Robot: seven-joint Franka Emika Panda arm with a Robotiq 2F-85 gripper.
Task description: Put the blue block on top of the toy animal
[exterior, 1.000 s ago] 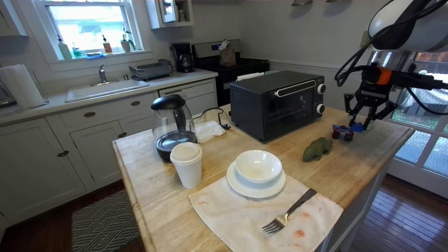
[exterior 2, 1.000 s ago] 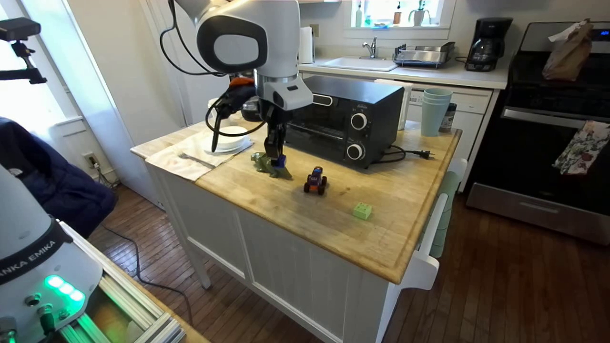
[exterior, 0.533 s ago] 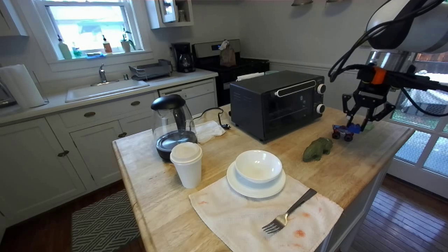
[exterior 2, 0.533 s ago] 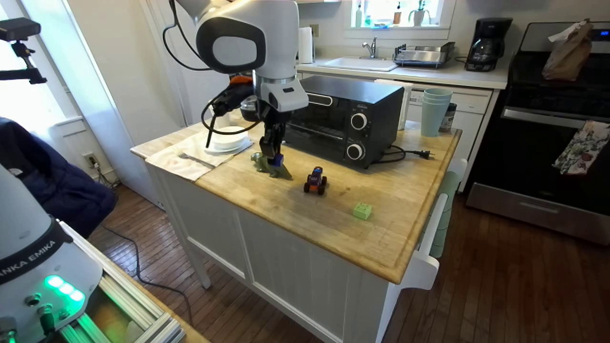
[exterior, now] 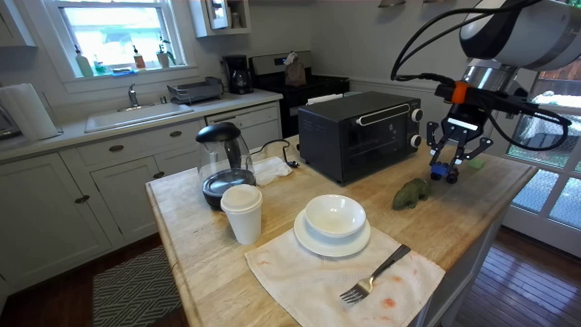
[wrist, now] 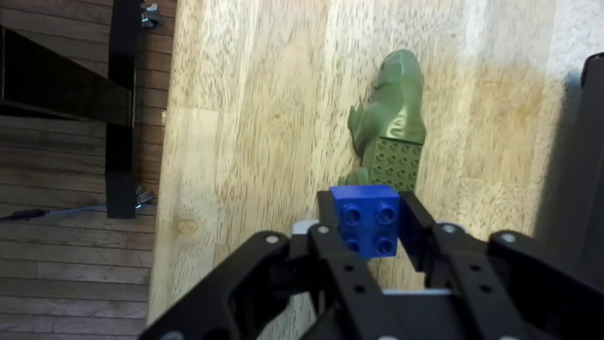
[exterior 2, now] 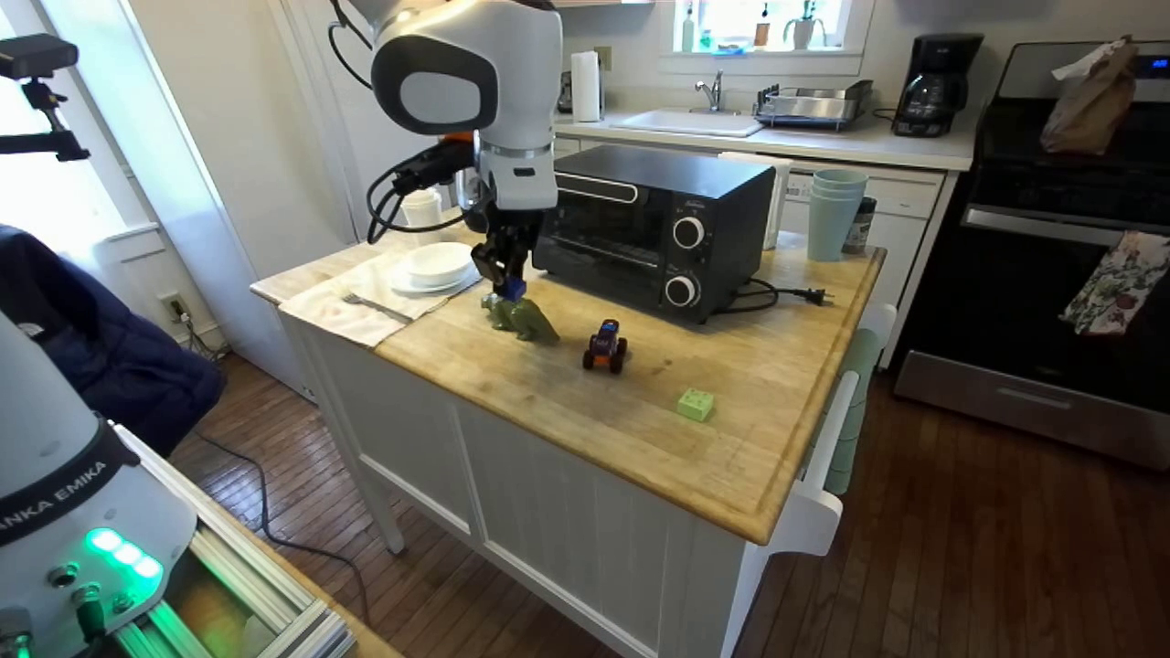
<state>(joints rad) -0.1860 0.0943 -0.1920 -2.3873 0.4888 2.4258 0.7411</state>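
In an exterior view, relative to the toy animal point(exterior 2: 525, 320): toaster oven point(exterior 2: 654, 233), behind, rightward; toy truck point(exterior 2: 605, 348), right; plate point(exterior 2: 428, 288), left; block point(exterior 2: 515, 290), higher, between the jaws.

At the upper left in an exterior view, you see a white-framed window point(exterior: 115, 36), bright with daylight, above a white sink point(exterior: 136, 119) set in a pale counter point(exterior: 258, 96). White cabinets point(exterior: 43, 218) run along the left side; a patterned rug point(exterior: 136, 286) lies at lower left. Pale grey walls point(exterior: 354, 45) meet at the upper middle, and a glass-paned door point(exterior: 540, 190) stands at the right edge. In an exterior view, you find a wood-topped island point(exterior 2: 548, 393) across the centre, a black stove point(exterior 2: 1015, 283) at right, and dark plank floor point(exterior 2: 969, 567) at lower right.
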